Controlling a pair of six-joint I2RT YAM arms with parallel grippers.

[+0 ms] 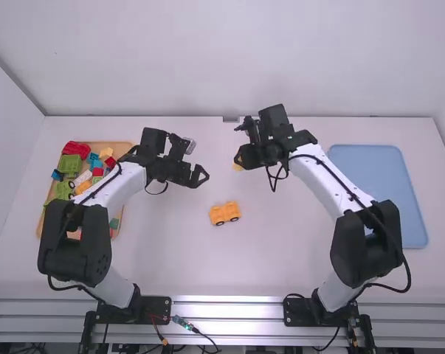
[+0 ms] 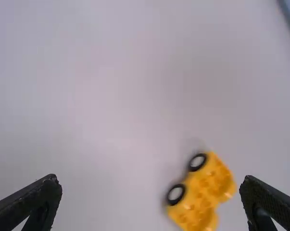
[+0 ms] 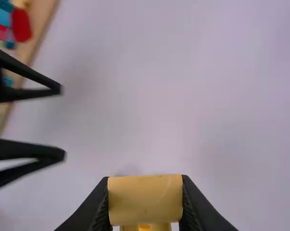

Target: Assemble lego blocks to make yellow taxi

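"Layout?"
"Yellow wheeled base [image 1: 224, 213] just below centre; left gripper [image 1: 201, 175] wide open, above left; right gripper [image 1: 238, 158], upper middle, gripping a yellow block [image 3: 145, 199]."
"Risk?"
"Pressing off-centre could tip the unbraced base."

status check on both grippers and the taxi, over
Right gripper shut on yellow block; left gripper open, empty; wheeled taxi base on table between arms; nothing seen on top of it.
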